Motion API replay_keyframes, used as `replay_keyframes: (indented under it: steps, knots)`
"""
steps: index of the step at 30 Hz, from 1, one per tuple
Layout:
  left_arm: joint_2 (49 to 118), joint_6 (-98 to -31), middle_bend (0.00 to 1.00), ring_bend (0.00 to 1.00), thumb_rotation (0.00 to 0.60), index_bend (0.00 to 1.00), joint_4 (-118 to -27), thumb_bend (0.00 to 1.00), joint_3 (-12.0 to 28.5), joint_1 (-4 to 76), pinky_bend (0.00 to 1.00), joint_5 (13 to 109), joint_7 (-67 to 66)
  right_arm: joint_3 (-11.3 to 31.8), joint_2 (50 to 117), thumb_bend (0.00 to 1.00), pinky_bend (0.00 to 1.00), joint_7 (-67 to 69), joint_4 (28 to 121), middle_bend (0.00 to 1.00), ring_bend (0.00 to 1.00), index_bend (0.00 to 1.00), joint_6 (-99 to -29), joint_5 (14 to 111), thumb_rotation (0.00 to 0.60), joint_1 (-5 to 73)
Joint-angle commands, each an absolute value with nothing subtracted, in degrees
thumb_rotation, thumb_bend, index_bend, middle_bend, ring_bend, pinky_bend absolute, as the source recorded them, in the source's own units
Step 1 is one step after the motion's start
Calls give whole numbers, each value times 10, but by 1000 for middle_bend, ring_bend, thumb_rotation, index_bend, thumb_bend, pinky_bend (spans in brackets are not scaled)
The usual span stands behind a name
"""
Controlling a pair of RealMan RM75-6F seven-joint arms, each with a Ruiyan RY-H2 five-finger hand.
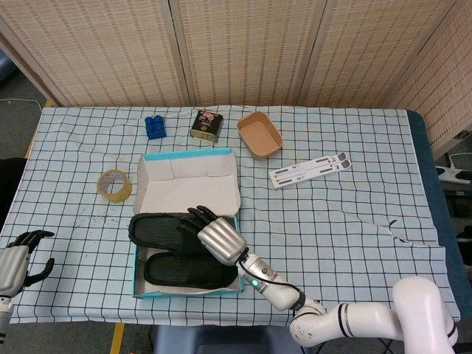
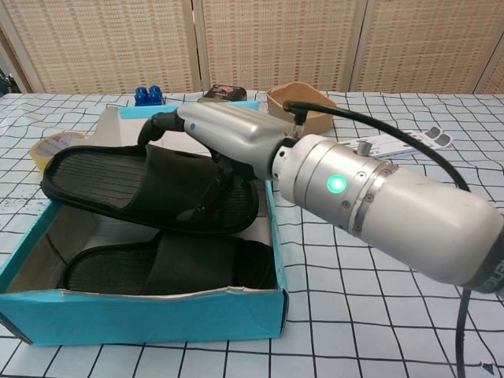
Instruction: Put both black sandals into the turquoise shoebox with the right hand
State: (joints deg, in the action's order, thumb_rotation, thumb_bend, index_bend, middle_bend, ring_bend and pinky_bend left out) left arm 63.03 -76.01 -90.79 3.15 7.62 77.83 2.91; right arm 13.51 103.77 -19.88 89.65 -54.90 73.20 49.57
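Note:
The turquoise shoebox [image 1: 186, 290] [image 2: 157, 315] lies open near the table's front edge, its white lid [image 1: 188, 181] folded back. One black sandal [image 1: 181, 272] [image 2: 157, 268] lies flat on the box floor. My right hand [image 1: 218, 237] [image 2: 224, 142] grips the strap of the second black sandal [image 1: 156, 229] [image 2: 118, 185] and holds it tilted over the far half of the box, above the first. Its sole sticks out past the box's left wall. My left hand [image 1: 22, 254] hangs off the table's front left corner, fingers apart and holding nothing.
A roll of tape [image 1: 114, 184] [image 2: 55, 146] lies left of the box. Behind the lid are a blue block [image 1: 154, 126], a dark tin [image 1: 206, 125] and a tan bowl [image 1: 259, 134]. A white strip [image 1: 310, 169] lies to the right.

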Motion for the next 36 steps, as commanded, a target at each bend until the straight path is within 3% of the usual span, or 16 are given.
replay_keyframes:
  steps: [1,13,15,18,21,23,27,36]
  knots:
    - [630,-761,233,190,600,260,-908,403,31,76,357,779,29,142,1061,95,73,-202,869,128,0,210,-547,723,600,506]
    - [626,-765,233,190,600,260,-910,403,31,74,358,783,37,136,1149,95,93,-196,731,140,12,244,-554,732,600,526]
    - [627,-765,233,190,600,260,-909,403,31,75,358,784,38,130,1153,95,171,-195,724,202,71,297,-564,745,600,524]
    - [627,-762,233,190,600,260,-908,402,30,75,358,783,37,120,1157,95,352,-194,718,412,274,433,-587,771,600,520]
    - [628,-760,232,190,600,260,-909,402,30,76,358,781,33,113,1158,95,462,-198,721,535,412,621,-604,786,600,514]
    - [629,-759,232,190,600,260,-909,402,29,77,358,782,31,110,1156,95,510,-204,727,586,468,687,-611,792,600,509]
    - [630,-756,232,190,600,260,-909,403,29,78,357,779,26,104,1151,96,566,-220,741,645,532,761,-626,804,600,501]
    - [631,-755,232,190,600,260,-909,402,30,78,358,775,24,98,1138,98,615,-264,776,692,580,821,-624,796,600,486]
